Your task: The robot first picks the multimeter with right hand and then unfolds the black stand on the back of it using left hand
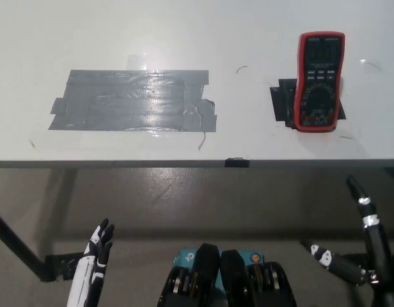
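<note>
While both robot hands hang low, red rectangular multimeter (319,81) lies on glossy table (184,38).

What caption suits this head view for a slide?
Red multimeter lies face up on black tape on the white table, untouched; both hands, white left and black right, are below the table edge.

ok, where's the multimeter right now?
Head view: the multimeter lies face up on the table's right side, over black tape, right of the grey tape patch.
</note>
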{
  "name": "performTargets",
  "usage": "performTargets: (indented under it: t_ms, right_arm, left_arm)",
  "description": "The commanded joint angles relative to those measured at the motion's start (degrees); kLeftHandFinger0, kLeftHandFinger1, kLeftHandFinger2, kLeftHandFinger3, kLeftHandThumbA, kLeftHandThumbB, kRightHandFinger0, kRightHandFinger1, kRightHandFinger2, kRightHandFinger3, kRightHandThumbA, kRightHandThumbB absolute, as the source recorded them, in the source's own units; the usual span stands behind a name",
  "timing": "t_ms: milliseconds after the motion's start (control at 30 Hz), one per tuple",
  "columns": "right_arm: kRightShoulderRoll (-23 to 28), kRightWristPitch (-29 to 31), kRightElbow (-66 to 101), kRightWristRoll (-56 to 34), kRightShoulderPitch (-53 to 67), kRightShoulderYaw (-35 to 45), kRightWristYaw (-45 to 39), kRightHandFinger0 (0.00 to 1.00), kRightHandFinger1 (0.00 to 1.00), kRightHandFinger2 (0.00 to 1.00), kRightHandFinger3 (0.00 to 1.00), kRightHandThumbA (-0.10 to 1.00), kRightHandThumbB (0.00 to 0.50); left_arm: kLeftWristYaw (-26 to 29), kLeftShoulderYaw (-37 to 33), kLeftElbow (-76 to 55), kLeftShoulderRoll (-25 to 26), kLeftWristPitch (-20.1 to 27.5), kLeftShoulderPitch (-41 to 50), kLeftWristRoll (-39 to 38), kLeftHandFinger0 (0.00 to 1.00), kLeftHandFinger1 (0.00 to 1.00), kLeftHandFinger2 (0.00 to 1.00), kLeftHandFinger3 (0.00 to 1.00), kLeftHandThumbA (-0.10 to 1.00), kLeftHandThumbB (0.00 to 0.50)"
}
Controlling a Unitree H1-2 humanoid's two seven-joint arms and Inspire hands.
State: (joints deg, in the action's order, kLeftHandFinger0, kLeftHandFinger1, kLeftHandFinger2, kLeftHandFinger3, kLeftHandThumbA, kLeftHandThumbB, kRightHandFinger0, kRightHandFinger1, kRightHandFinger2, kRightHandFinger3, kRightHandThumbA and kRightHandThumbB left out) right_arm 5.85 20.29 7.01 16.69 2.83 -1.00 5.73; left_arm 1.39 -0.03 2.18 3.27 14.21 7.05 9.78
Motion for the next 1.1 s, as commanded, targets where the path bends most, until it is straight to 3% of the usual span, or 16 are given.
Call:
performTargets:
  t_ms: [0, 67, 133, 267, 300, 500, 767, 1067]
  right_arm:
    - [-2.3, -6.8, 19.6, 13.3, -4.2, 2.6, 0.3, 1.00, 1.00, 1.00, 1.00, 1.00, 0.455]
    - [-2.0, -11.2, 22.8, 13.3, -8.3, 3.2, -1.8, 1.00, 1.00, 1.00, 1.00, 1.00, 0.486]
    - [-1.7, -14.6, 23.4, 14.5, -12.7, 3.6, -3.0, 1.00, 1.00, 1.00, 1.00, 1.00, 0.483]
    - [-1.2, -21.5, 20.5, 16.5, -21.0, 4.0, -4.6, 1.00, 1.00, 1.00, 1.00, 1.00, 0.438]
    - [-1.2, -24.3, 17.3, 16.9, -24.8, 4.1, -4.5, 1.00, 1.00, 1.00, 1.00, 0.95, 0.409]
    - [-0.7, -32.1, 1.1, 17.8, -38.4, 4.3, -2.3, 1.00, 1.00, 1.00, 1.00, 0.85, 0.401]
    - [-0.1, -32.8, -21.8, 14.5, -50.5, 6.8, 5.7, 1.00, 1.00, 1.00, 1.00, 0.90, 0.449]
    - [-1.4, -33.4, -40.4, 14.3, -59.2, 8.0, 18.0, 1.00, 1.00, 1.00, 1.00, 0.88, 0.451]
  left_arm:
    - [0.4, -0.6, -2.8, 1.2, 4.2, 0.4, 1.4, 1.00, 1.00, 1.00, 1.00, 1.00, 0.124]
    - [0.2, -0.7, -3.2, 1.4, 4.2, 0.4, 1.7, 1.00, 1.00, 1.00, 1.00, 1.00, 0.106]
    - [0.1, -0.6, -3.3, 1.5, 4.4, 0.4, 1.4, 1.00, 1.00, 1.00, 1.00, 1.00, 0.090]
    - [0.3, -0.5, -3.5, 1.6, 4.3, 0.4, 1.2, 1.00, 1.00, 1.00, 1.00, 1.00, 0.088]
    - [0.3, -0.6, -3.5, 1.6, 4.3, 0.5, 1.4, 1.00, 1.00, 1.00, 1.00, 1.00, 0.085]
    - [0.4, -0.6, -3.8, 1.6, 4.0, 0.5, 1.5, 1.00, 1.00, 1.00, 1.00, 1.00, 0.092]
    - [0.5, -0.7, -3.9, 1.8, 4.6, 0.3, 1.8, 1.00, 1.00, 1.00, 1.00, 1.00, 0.083]
    - [0.8, -0.7, -3.9, 1.8, 4.9, 0.5, 2.8, 1.00, 1.00, 1.00, 1.00, 1.00, 0.098]
